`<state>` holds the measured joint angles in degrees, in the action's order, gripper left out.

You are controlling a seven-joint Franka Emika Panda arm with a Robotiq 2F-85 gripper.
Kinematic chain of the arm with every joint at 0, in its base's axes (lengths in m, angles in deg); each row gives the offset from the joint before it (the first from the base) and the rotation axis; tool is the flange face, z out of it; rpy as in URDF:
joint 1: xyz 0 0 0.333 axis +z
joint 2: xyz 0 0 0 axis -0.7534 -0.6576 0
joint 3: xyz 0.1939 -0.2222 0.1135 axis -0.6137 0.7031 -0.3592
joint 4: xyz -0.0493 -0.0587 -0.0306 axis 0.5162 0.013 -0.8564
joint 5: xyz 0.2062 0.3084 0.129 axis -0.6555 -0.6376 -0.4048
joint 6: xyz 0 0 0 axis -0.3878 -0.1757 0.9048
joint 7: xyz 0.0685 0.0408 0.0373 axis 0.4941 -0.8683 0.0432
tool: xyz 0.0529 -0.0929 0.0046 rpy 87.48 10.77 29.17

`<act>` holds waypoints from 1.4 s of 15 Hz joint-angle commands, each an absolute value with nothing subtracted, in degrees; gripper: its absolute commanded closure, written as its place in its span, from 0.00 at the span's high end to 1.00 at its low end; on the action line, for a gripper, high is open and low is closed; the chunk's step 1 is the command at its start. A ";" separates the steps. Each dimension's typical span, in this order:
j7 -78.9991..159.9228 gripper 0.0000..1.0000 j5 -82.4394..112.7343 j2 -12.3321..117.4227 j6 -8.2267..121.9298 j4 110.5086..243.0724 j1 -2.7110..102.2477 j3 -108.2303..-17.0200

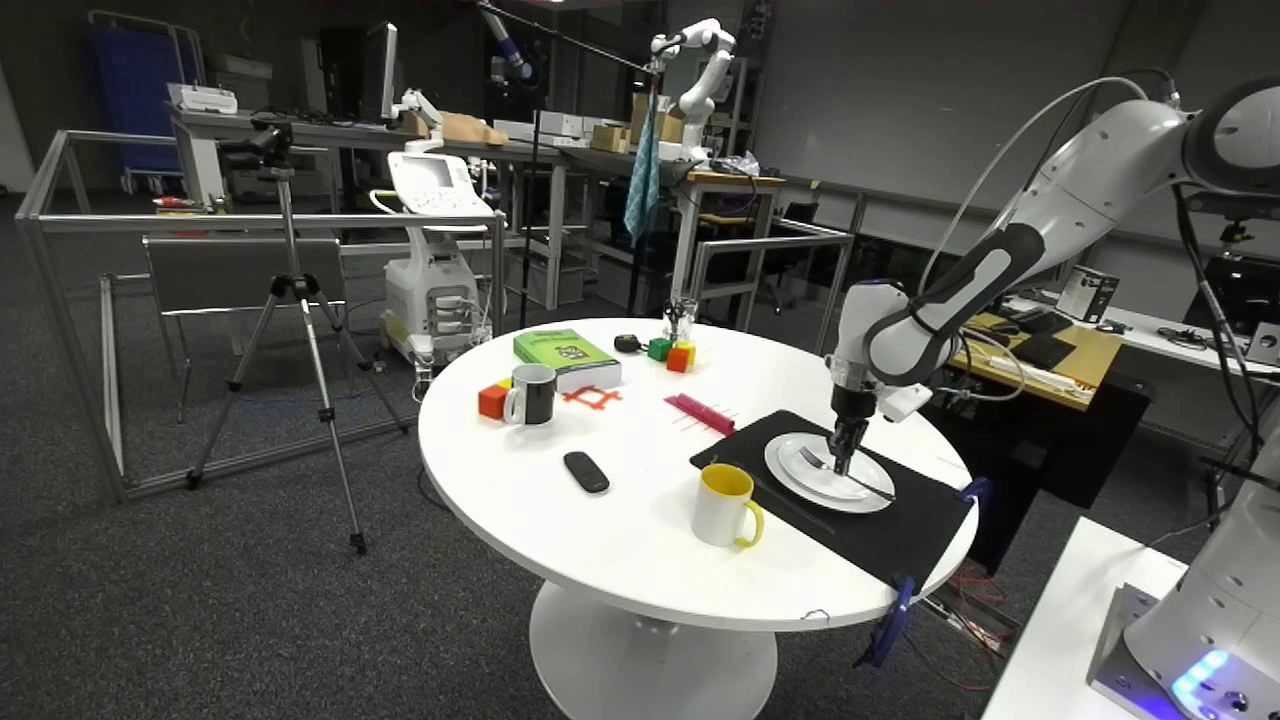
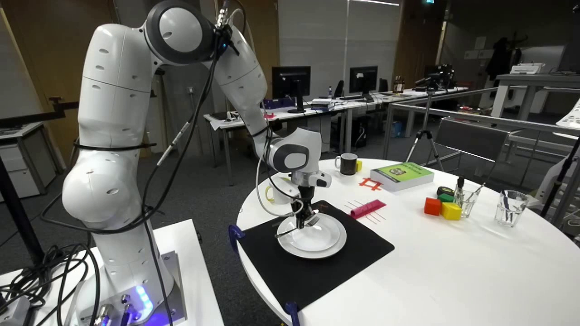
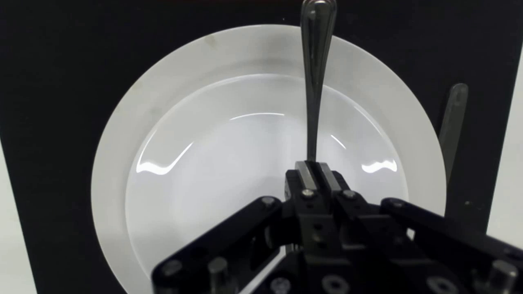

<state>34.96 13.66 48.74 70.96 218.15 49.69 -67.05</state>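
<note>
My gripper [image 1: 842, 468] points down over a white plate and is shut on a metal fork [image 3: 316, 45]. It also shows in an exterior view [image 2: 300, 225] and in the wrist view [image 3: 314, 166]. The fork's handle runs out past the plate's rim. Its tines [image 1: 812, 457] are hidden in the wrist view but show in both exterior views. A smaller white plate [image 2: 317, 240] lies on a larger white plate [image 2: 336, 249]. Both lie on a black mat [image 2: 367, 246]. A grey metal handle [image 3: 455, 108] lies beside the plates on the mat.
A white mug with yellow handle [image 1: 715, 510] stands near the mat. A pink rolled object [image 1: 702, 412], black remote [image 1: 586, 472], black mug [image 1: 538, 396], green book [image 1: 570, 348], coloured blocks [image 2: 451, 211] and a glass [image 2: 510, 208] are on the round table. Blue clamps [image 1: 893, 622] grip its edge.
</note>
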 commanded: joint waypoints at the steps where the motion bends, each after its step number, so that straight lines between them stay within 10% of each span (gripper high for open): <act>1: 33.64 0.02 14.08 49.08 72.80 219.15 49.49 -67.27; 21: 33.73 0.02 17.46 47.90 72.74 218.74 49.69 -66.53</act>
